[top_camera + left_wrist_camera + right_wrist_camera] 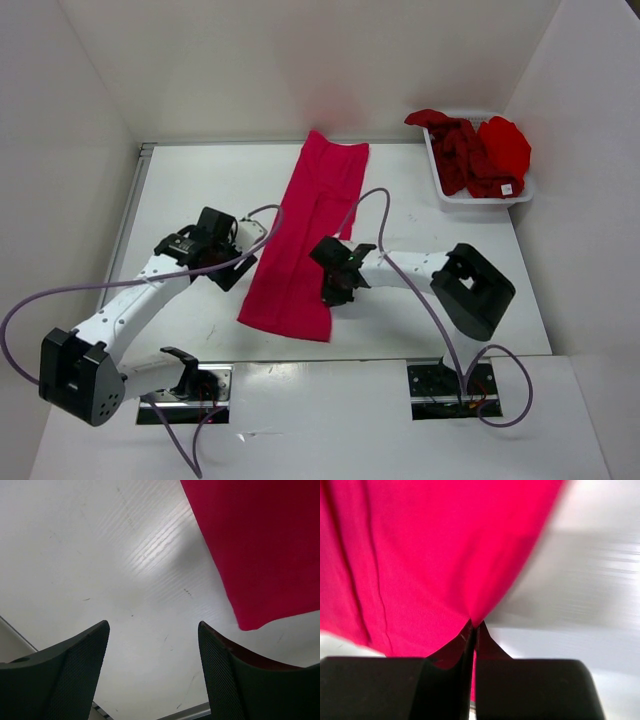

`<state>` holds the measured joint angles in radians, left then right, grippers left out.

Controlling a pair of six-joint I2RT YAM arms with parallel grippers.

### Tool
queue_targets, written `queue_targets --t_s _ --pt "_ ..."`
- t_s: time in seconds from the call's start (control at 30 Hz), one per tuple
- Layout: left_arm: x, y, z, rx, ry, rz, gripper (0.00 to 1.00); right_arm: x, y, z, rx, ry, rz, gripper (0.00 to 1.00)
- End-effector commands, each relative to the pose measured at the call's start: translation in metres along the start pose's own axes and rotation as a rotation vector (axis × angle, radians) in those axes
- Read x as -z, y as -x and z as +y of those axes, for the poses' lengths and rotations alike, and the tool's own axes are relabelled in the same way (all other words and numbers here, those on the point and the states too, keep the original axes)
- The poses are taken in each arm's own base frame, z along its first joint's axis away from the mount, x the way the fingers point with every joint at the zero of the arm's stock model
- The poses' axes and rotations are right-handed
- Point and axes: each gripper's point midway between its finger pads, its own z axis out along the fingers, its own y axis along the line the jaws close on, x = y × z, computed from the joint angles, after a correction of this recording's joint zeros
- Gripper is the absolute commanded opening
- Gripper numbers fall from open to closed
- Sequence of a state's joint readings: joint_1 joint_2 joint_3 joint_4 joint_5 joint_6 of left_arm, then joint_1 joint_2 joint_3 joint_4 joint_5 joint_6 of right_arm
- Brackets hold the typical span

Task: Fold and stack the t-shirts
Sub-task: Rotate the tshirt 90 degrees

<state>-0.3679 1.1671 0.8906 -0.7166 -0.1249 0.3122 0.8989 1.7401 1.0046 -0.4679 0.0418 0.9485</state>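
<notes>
One crimson t-shirt (pixel 305 240), one maroon t-shirt (pixel 458 155), one bright red t-shirt (pixel 505 145), one white basket (pixel 480 199), one table (pixel 200 190)

Right gripper (pixel 475 630) at bottom centre, both black fingers (pixel 530 690) pressed together, only a thin dark line between them. Pinched at their tips: an edge of the crimson t-shirt (pixel 430 555), a sliver of cloth showing between the fingers lower down. From the gripper the cloth spreads up and to the left, filling that side. Seam or fold line runs down it, left of the gripper. White table (pixel 590 580) above and right of the gripper, blurred.
</notes>
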Motion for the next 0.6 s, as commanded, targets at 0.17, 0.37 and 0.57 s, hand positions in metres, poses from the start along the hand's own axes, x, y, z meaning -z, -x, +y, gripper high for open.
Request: queue_targets --t_s 0.17,0.37,0.57 --pt "0.024 0.061 -0.021 -0.066 -0.109 -0.145 0.79 0.020 0.011 -0.089 -0.015 -0.252 -0.050 0.00" --pt "0.025 0.077 -0.066 -0.143 -0.240 -0.153 0.79 0.030 -0.002 -0.102 -0.015 -0.243 -0.025 0.27" --pt "0.033 0.084 -0.111 -0.128 -0.487 -0.174 0.83 0.067 0.010 -0.084 -0.062 -0.116 -0.115 0.87"
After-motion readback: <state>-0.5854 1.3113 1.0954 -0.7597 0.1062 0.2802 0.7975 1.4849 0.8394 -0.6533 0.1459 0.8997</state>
